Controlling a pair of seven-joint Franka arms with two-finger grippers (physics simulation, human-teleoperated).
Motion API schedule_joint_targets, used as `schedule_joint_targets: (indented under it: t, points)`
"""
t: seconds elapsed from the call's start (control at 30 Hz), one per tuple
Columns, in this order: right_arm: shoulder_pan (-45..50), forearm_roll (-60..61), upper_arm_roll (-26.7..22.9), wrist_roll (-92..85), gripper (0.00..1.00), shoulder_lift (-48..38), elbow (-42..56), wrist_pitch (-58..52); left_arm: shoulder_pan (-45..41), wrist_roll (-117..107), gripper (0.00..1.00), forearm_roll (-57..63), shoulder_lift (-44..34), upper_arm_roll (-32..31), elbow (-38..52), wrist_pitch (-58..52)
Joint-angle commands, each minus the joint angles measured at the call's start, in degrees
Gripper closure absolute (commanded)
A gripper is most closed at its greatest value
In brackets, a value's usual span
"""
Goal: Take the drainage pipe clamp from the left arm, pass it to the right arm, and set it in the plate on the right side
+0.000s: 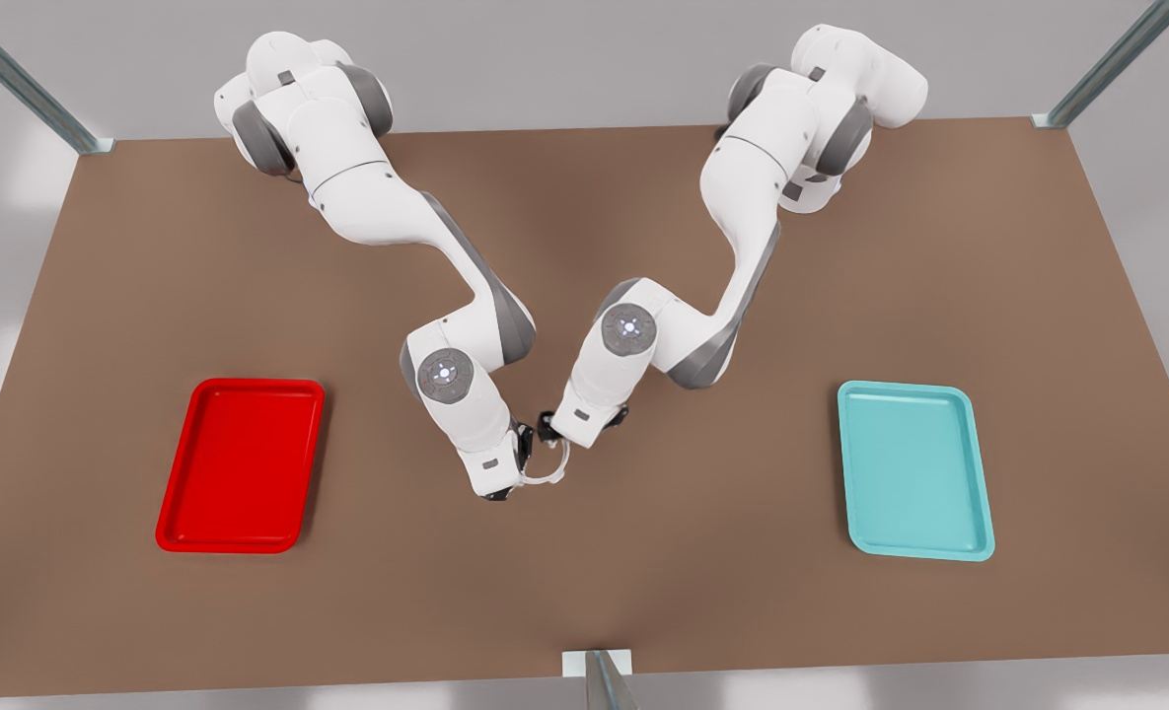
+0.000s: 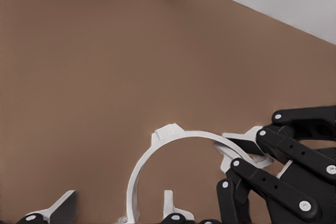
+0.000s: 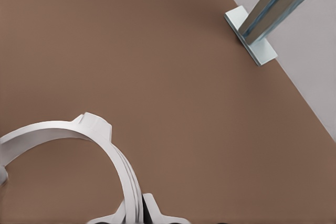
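The drainage pipe clamp (image 1: pixel 549 471), a thin white half-ring, hangs just above the brown table near its middle. My right gripper (image 1: pixel 523 480), on the front view's left arm, is shut on one tabbed end. The right wrist view has the strap (image 3: pixel 79 127) arching away from that gripper (image 3: pixel 135 214). My left gripper (image 1: pixel 550 434) is at the other end, open. In the left wrist view its fingers (image 2: pixel 64 203) stand apart on either side of the strap (image 2: pixel 173 137), and the right gripper (image 2: pixel 236 150) pinches the far end. The red plate (image 1: pixel 239 463) lies at the front view's left.
A teal tray (image 1: pixel 914 468) lies at the front view's right. A metal frame post (image 1: pixel 599 675) stands at the table's near edge, seen also as the post (image 3: pixel 268 11) in the right wrist view. More posts stand at the far corners.
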Motion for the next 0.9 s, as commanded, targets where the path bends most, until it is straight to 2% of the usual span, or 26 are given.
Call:
schedule_joint_targets:
  t: [0.0, 0.07, 0.1, 0.17, 0.23, 0.33, 0.4, 0.43, 0.47, 0.5, 0.53, 0.63, 0.87]
  points:
    - [-0.06, -0.28, 0.02, 0.96, 0.79, -0.08, 0.0, 0.13, 0.91, -1.19, 0.0, 1.09, -0.44, -0.04, 0.02, -3.29]
    - [-0.06, -0.28, -0.07, 0.88, 0.79, -0.08, 0.0, 0.13, 3.11, -1.11, 0.0, 0.74, -1.67, -0.48, 0.11, -5.65]
    - [-0.23, -0.19, -0.07, 0.88, 0.79, -0.08, -0.08, 0.13, 6.19, -1.19, 0.0, 0.83, -3.34, -3.29, 0.2, -8.29]
    - [-1.81, -0.54, -0.07, -0.09, 0.79, -0.17, -1.14, 0.13, 11.46, 1.87, 0.0, 0.74, -5.97, -4.09, 0.2, -14.97]
    - [-3.48, -0.54, -0.25, -0.79, 0.79, -2.19, -4.12, -0.66, 18.84, 20.5, 0.0, 1.09, -8.35, -4.09, 0.2, -26.3]
    - [-9.89, -0.37, -0.16, -7.2, 0.79, -5.44, -7.82, -3.73, 28.94, 52.12, 0.0, 9.43, -11.77, -3.91, 0.29, -40.8]
    - [-15.25, -0.19, -0.16, -10.99, 0.79, -7.81, -7.91, -10.41, 35.1, 60.41, 0.0, 11.11, -14.06, -3.91, -0.24, -42.49]
    - [-18.24, -0.19, -0.16, -12.3, 0.79, -8.52, -7.91, -12.53, 34.93, 59.98, 0.0, 13.3, -15.2, -4.08, -0.93, -44.86]
    - [-21.4, 0.68, -0.16, -15.28, 0.79, -8.7, -7.91, -13.93, 33.44, 59.63, 0.0, 13.66, -29.46, -3.82, -25.87, -28.95]
    - [-24.22, 1.21, -0.16, -19.07, 0.79, -8.87, -7.91, -14.64, 33.79, 56.04, 0.0, 12.52, -36.04, -3.38, -34.97, -24.63]
    - [-26.6, 1.13, -0.16, -21.71, 0.79, -9.05, -7.91, -15.78, 33.52, 51.28, 0.0, 12.34, -35.07, -3.56, -31.35, -31.41]
    - [-33.1, 1.04, -0.34, -29.44, 0.79, -9.05, -7.91, -17.89, 32.82, 51.19, 0.0, 9.79, -34.28, -3.82, -31.35, -40.28]
    - [-44.97, 0.42, -0.77, -44.47, 0.79, -3.78, -7.03, -15.52, 32.56, 50.84, 0.0, 8.91, -34.45, -3.82, -31.44, -40.47]
